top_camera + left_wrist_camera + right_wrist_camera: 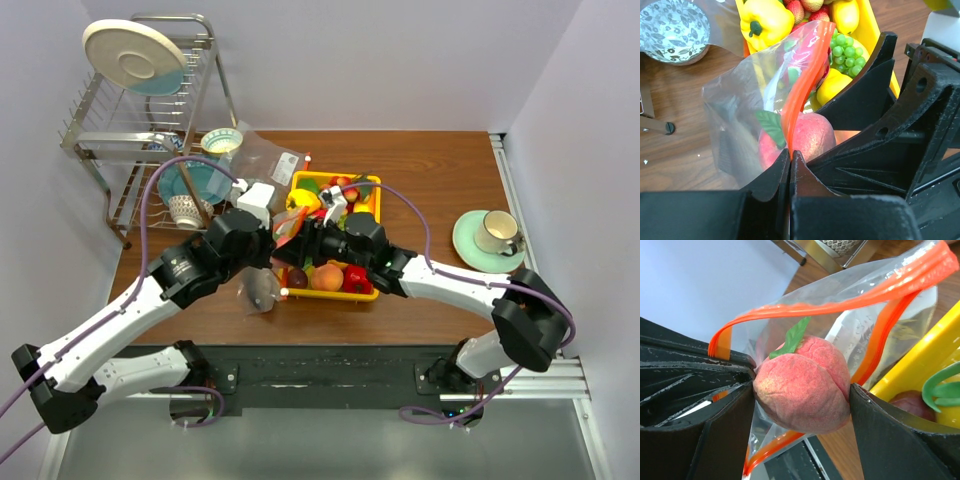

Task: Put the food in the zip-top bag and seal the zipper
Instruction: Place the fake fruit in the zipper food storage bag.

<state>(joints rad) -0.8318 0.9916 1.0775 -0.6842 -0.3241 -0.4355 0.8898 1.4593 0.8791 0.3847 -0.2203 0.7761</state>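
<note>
At the left side of the yellow tray (374,186), near the front of the table (430,170), drooping crinkled and clear from its mouth: the zip-top bag (262,292), with something dark and grey showing through the plastic. Pinching the zipper (801,82) with the left end effector (790,156), fingers pressed tight together on the orange-red strip at its near end. Clamping a peach (800,385) with the right end effector (801,402), with a finger bearing on each side of the fruit. Holding that peach right in the bag's open mouth, with one zipper strip arching over its green leaf and the other running under and behind it. Sitting in the tray just beyond the bag: green grapes (846,50), a yellow pepper (765,20) and strawberries (796,10). Standing off to the bag's other side: a patterned bowl (672,27).
</note>
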